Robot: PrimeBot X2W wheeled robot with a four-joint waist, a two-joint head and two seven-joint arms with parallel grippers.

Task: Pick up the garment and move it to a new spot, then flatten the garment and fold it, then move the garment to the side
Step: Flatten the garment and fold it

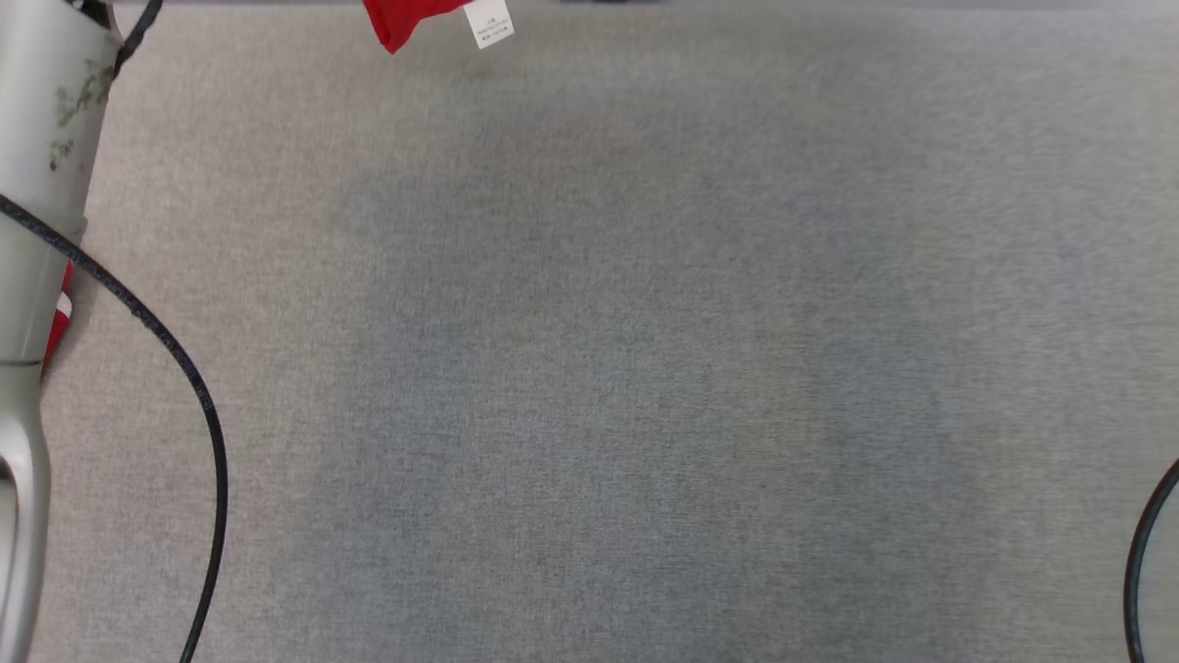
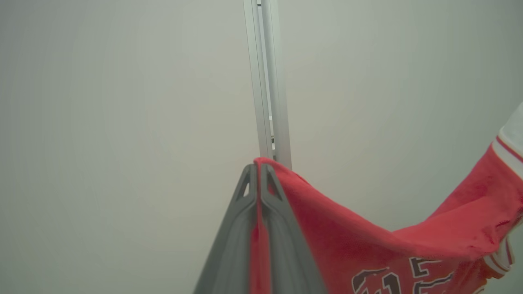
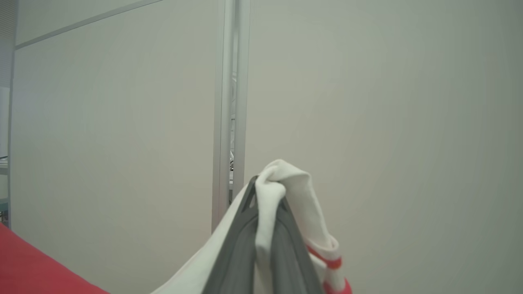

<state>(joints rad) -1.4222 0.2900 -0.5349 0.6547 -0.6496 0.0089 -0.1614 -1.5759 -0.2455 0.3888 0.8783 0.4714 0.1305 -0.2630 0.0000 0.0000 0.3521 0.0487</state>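
The left end effector (image 2: 258, 169) is clamped on an edge of the red jersey (image 2: 367, 245) (dark lettering below); the right end effector (image 3: 265, 196) pinches its white trim. The jersey hangs aloft, one corner with a white label (image 1: 489, 24) over the grey table (image 1: 599, 368).

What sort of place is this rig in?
Probably an indoor robotics test cell: plain pale wall panels joined by an aluminium post, a grey fabric-covered work surface, a loose black cable.
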